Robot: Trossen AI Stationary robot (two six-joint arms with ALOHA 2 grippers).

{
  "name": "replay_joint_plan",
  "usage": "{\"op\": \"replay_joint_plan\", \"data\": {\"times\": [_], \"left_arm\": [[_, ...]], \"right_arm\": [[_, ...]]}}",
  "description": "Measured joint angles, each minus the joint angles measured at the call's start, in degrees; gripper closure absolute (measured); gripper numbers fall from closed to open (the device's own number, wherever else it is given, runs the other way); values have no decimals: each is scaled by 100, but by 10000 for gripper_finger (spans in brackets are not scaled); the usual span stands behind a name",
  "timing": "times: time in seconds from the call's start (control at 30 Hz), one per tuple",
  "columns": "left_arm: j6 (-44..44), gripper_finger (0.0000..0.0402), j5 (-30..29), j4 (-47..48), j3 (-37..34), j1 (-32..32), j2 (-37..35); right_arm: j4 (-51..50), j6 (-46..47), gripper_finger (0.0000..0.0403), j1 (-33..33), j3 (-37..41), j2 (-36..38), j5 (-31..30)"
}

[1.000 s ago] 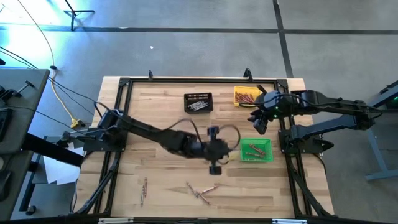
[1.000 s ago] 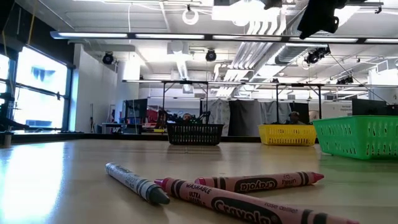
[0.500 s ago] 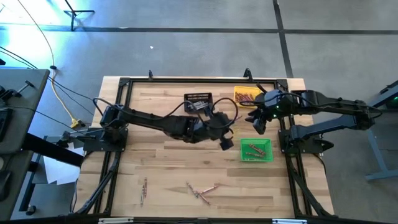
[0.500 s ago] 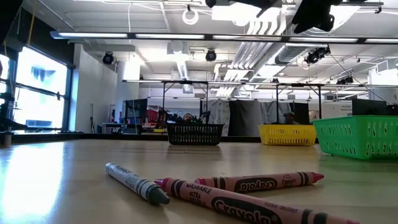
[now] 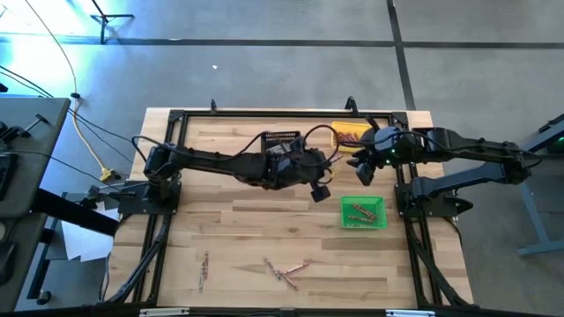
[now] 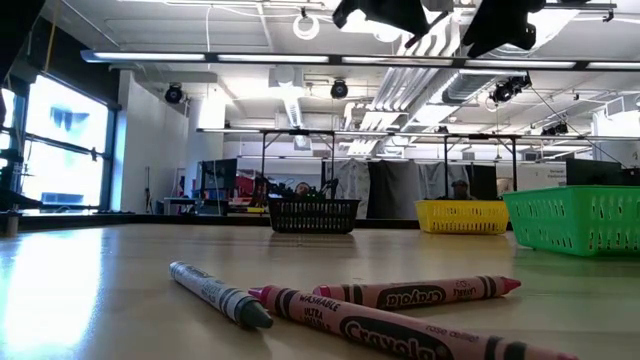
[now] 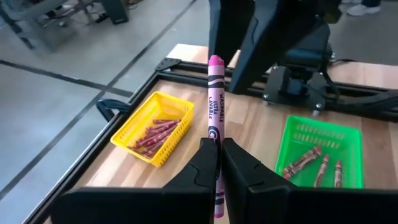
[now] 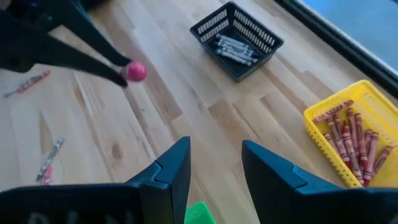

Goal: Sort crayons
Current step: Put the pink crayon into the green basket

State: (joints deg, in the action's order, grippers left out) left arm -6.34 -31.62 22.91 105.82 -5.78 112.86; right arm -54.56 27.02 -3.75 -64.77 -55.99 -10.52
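Left tool (image 7: 217, 163) pinched on pink crayon (image 7: 214, 99), gripped at lower half, tip up, carried above worktop (image 5: 220, 220) near yellow bin (image 5: 348, 135). Right tool (image 8: 214, 171) spread, empty, hovering between yellow and green bin (image 5: 363, 212).

Crayon judged light, stiff, brittle under bending; paper wrap gives friction. Mid-length grip judged best.

Loose crayons (image 5: 284, 269) left on near worktop; greys in black bin (image 5: 281, 143).
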Motion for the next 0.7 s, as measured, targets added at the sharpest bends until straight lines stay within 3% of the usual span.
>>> {"op": "replay_joint_plan", "data": {"times": [0.2,0.47,0.7], "left_arm": [[339,401,266,291,0,138,-63],[336,401,258,1177,4,170,-363],[-374,401,83,2389,-2,132,-563]], "right_arm": [[95,268,274,0,0,-14,-110],[768,377,274,-1,0,-98,-902],[1179,112,274,0,0,-1,-1333]]}}
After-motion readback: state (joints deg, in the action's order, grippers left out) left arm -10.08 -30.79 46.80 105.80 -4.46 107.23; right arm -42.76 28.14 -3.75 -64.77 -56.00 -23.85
